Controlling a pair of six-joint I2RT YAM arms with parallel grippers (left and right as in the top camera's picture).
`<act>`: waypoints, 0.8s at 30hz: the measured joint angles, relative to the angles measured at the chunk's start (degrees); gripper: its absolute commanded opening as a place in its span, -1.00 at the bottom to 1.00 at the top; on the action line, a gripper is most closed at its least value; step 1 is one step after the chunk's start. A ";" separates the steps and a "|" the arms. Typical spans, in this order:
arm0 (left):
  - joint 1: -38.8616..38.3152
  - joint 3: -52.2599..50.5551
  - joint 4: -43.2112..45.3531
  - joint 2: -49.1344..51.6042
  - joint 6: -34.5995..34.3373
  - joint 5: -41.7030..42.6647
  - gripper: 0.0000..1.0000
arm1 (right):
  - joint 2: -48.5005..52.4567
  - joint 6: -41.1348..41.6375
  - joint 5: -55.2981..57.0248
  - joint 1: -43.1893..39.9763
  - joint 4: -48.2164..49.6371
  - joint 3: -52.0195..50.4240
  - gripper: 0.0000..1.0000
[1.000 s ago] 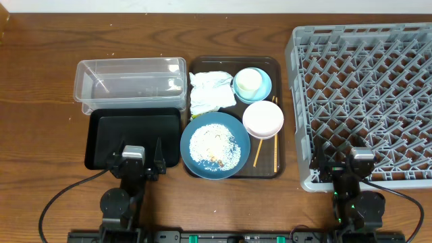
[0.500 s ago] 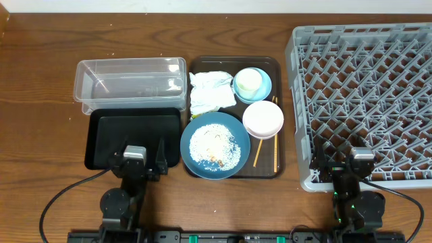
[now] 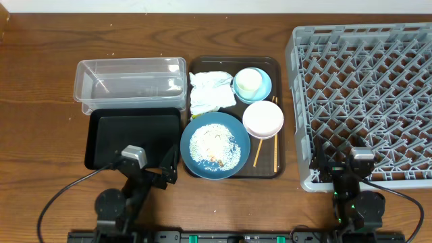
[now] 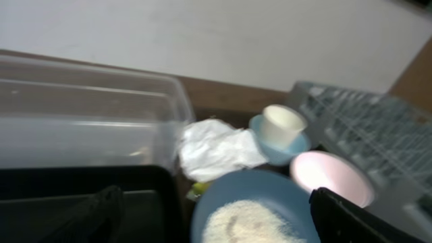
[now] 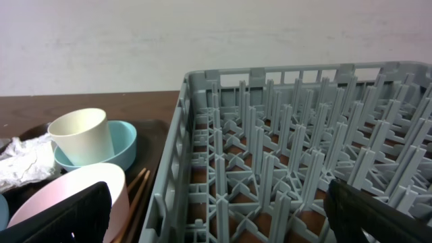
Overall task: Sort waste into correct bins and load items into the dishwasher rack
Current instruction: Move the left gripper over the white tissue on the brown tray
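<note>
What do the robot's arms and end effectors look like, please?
Both arms are black, each topped by a silver-grey block. The left end effector and right end effector have dark fingers. A black cable loops from each base, and green lights show on the right arm.

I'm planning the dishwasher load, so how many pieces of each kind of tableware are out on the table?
Plates: 1, the blue plate, with rice on it
Bowls: 2, the light-blue bowl and the white bowl
Cups: 1, the cream cup, standing in the light-blue bowl
Chopsticks: 2
Total: 6
</note>
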 measured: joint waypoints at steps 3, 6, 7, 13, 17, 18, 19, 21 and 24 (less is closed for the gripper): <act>0.00 7.02 -3.52 3.58 -1.38 2.62 0.80 | 0.00 0.02 0.00 0.00 0.00 0.00 0.98; 0.00 14.40 -8.98 9.42 -1.88 4.92 0.80 | 0.00 0.02 0.00 0.00 0.00 0.00 0.98; 0.00 16.61 -10.99 11.56 -2.12 5.70 0.81 | 0.00 0.02 0.00 0.00 -0.02 0.00 0.99; 0.00 38.62 -35.34 35.82 -2.51 10.71 0.81 | 0.00 0.04 0.00 0.00 -0.02 0.00 0.99; 0.00 56.41 -52.48 54.64 -1.75 12.66 0.96 | 0.02 0.02 0.00 0.00 0.02 0.00 0.98; 0.00 59.54 -54.55 58.03 -1.73 13.05 0.96 | 0.00 0.02 0.00 0.00 -0.04 0.00 0.98; 0.00 62.82 -56.13 61.92 -1.77 13.38 0.96 | 0.00 0.02 0.00 0.00 -0.02 0.00 0.99; 0.00 67.10 -58.14 67.63 -2.05 13.70 0.96 | 0.02 0.02 0.00 0.00 -0.02 0.00 0.99; 0.00 69.31 -57.66 73.90 -2.71 13.86 0.56 | 0.02 0.02 0.00 0.00 -0.02 0.00 0.99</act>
